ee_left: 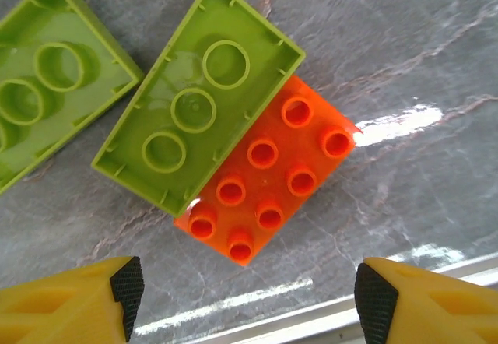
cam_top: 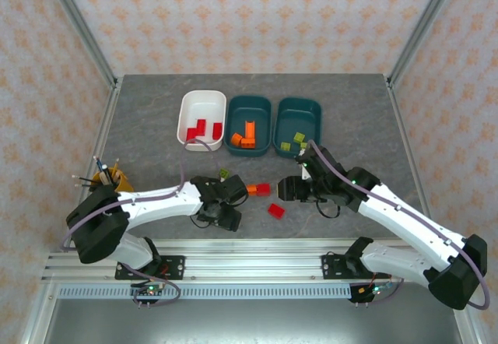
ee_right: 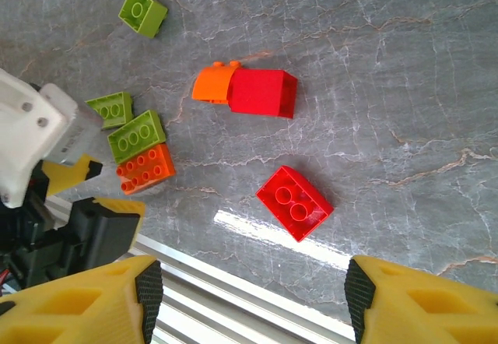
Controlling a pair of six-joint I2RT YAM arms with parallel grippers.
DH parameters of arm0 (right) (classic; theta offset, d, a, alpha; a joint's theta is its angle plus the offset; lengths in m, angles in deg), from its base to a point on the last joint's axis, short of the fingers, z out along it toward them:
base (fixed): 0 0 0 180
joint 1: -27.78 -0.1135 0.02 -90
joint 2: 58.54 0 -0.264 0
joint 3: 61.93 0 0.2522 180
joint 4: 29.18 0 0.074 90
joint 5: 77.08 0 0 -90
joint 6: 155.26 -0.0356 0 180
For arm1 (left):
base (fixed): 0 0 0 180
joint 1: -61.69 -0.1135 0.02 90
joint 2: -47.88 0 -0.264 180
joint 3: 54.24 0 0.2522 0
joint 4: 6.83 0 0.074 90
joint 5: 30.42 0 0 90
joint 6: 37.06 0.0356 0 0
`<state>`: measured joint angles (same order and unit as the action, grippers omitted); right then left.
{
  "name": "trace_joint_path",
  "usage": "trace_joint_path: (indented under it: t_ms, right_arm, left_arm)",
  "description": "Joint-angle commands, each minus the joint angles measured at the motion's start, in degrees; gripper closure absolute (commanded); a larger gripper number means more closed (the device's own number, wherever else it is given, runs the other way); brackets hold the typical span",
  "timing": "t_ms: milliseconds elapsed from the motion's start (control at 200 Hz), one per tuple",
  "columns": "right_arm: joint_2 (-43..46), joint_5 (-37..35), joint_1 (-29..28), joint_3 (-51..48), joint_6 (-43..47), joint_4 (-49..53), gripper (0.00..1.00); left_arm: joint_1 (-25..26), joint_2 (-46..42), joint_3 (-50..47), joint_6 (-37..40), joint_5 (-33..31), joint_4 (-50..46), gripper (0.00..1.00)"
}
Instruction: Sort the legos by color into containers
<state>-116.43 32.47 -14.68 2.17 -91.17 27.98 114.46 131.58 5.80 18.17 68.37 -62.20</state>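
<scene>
- Sorting is under way on the grey surface [cam_top: 156, 126]. The white tub [cam_top: 201, 93] holds red bricks, the middle teal tub [cam_top: 249, 99] orange ones and the right teal tub [cam_top: 298, 101] lime green ones. A handful of loose pieces lie near the arms.
- Left hand [ee_left: 249, 297] hangs open and empty above an orange brick [ee_left: 268, 184], which lies studs up. An upturned green brick [ee_left: 198, 99] sits against or over its long edge; the pictures do not settle which. A second green brick [ee_left: 47, 79] lies just beside, also hollow side up.
- Right hand [ee_right: 253, 297] is open too, with nothing between its fingers. A red brick [ee_right: 294, 202] lies alone on the surface ahead of it. Farther off, an orange piece [ee_right: 212, 83] touches a red piece [ee_right: 263, 93], and a lone green cube [ee_right: 142, 9] sits well apart.
- Step in hand looks like the approach for the next pick: orange for the left arm, red for the right.
- Next move calls for each hand to drop squarely over its brick. The left hand should close on the orange brick without catching the green one. Orange then belongs in the middle teal tub, red in the white tub.
</scene>
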Motion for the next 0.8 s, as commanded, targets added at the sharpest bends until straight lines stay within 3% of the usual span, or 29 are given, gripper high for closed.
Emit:
trace_joint_path:
  t_ms: [0, 445, 796]
  right_arm:
    - [0.1, -0.9, -0.3, 0.5, -1.3, -1.2, 0.35]
    - [-1.5, -1.4, -0.3, 1.2, -2.4, -1.8, 0.36]
    - [-1.8, -0.8, -0.3, 0.7, -2.8, -2.4, 0.36]
  left_arm:
    - [0.1, -0.2, -1.5, 0.7, -1.3, 1.9, 0.24]
    - [-0.1, 7.4, 1.9, 5.5, -0.1, 5.9, 0.26]
    - [0.4, 11.4, 6.0, 7.8, 1.7, 4.8, 0.49]
